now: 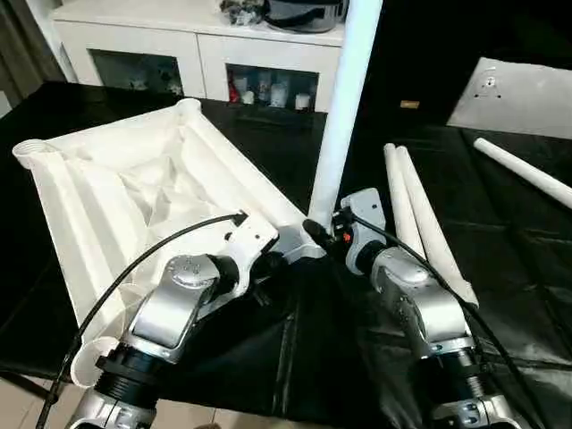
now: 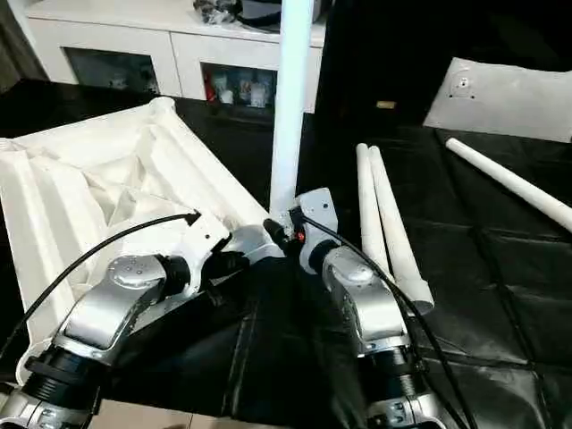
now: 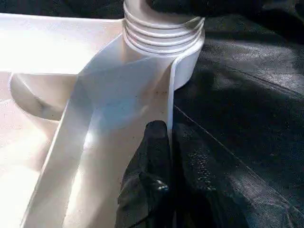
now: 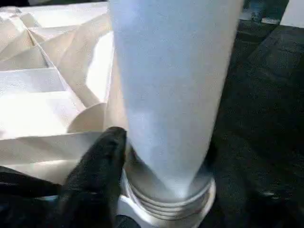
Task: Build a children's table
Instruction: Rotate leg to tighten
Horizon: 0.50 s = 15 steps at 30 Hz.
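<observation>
Underneath, a black sheet is covering the desk (image 1: 500, 268), with a white cabinet (image 1: 197, 45) standing behind. Upside down, the tabletop (image 1: 116, 197) is lying there, one leg (image 1: 344, 98) standing in its near corner socket. The left tool (image 3: 152, 156) is pinching the tabletop's rim; the right tool (image 4: 109, 156) is gripping the leg's base. Spare legs (image 1: 420, 214) are lying nearby.

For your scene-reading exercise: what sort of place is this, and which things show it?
Probably a home-like room: a white cabinet with glass doors, and a black-covered table bearing an upturned tabletop and loose legs.
</observation>
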Available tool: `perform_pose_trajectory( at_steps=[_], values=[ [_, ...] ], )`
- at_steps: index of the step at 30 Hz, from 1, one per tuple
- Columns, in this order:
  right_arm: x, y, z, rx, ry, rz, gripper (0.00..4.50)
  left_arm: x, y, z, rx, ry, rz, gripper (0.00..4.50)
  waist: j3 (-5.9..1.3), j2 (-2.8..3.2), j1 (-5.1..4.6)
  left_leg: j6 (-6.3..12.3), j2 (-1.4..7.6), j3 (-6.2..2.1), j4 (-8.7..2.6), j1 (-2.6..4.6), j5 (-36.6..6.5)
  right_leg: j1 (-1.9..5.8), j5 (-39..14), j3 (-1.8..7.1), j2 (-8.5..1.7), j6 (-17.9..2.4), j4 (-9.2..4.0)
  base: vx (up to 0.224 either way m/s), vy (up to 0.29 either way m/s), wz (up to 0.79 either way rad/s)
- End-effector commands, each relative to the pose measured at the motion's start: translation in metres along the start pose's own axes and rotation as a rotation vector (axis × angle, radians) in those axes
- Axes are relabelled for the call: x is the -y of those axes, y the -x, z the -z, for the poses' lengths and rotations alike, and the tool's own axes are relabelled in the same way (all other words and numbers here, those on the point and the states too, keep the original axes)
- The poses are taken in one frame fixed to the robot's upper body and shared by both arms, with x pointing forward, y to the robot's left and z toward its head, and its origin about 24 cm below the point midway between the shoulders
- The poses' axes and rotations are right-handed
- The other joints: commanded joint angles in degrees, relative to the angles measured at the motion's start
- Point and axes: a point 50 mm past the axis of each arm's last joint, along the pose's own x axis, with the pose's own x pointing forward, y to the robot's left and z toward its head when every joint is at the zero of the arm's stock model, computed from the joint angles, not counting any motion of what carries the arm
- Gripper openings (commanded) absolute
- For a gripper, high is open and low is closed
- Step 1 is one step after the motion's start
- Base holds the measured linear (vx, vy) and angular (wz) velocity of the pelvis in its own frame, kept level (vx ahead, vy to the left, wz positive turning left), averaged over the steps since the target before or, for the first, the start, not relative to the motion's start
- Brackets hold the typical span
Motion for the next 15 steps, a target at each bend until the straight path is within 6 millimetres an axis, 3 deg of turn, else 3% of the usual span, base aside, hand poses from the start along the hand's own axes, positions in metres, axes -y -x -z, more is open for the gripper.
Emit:
perform_pose_trajectory(
  at_steps=[1,3,4,7,14,15],
  values=[
    [-0.029,-0.005,0.019,-0.061,-0.054,-0.124,3.07,-0.002,0.002,-0.016,0.083,-0.062,-0.035,0.00,-2.80,0.35,0.28,1.32,2.35,-0.78,-3.59,-0.16,-7.1,2.39,-2.1,2.13,-3.75,-11.8,-3.95,0.000,0.000,0.00],
    [-0.028,-0.004,0.017,-0.041,-0.052,-0.128,3.16,-0.002,0.004,-0.014,0.074,-0.072,-0.027,0.00,-2.59,1.15,0.21,0.59,2.39,-0.94,-3.86,-0.09,-9.6,2.27,-5.0,2.13,-3.77,-11.6,-4.19,0.000,0.000,0.00],
    [-0.027,-0.002,0.016,-0.033,-0.050,-0.133,3.27,-0.003,0.005,-0.012,0.070,-0.077,-0.022,0.00,-2.58,0.84,0.10,0.22,2.46,-0.90,-3.91,0.01,-11.1,2.22,-6.9,2.16,-3.79,-11.3,-4.43,0.000,0.000,0.00],
    [-0.025,0.004,0.014,-0.018,-0.030,-0.172,3.59,-0.005,0.009,-0.007,0.058,-0.093,0.005,0.00,-2.66,1.37,0.18,-0.11,2.38,-1.05,-3.96,-0.08,-10.9,2.39,-5.8,2.16,-3.67,-11.0,-4.29,0.000,0.000,0.00],
    [-0.009,0.023,0.011,0.005,0.036,-0.253,4.11,-0.009,0.017,0.002,0.019,-0.183,0.124,0.00,-2.75,1.39,0.49,1.71,2.39,-0.80,-3.57,-0.10,-7.7,2.53,-0.4,2.17,-3.67,-12.6,-3.78,0.000,0.000,0.00],
    [-0.004,0.027,0.008,0.011,0.050,-0.289,4.20,-0.011,0.020,0.004,0.008,-0.219,0.181,0.00,-2.74,0.98,0.41,2.03,2.40,-0.78,-3.55,-0.18,-7.4,2.58,0.0,2.10,-3.69,-12.9,-3.78,0.000,0.000,0.00]
  ],
)
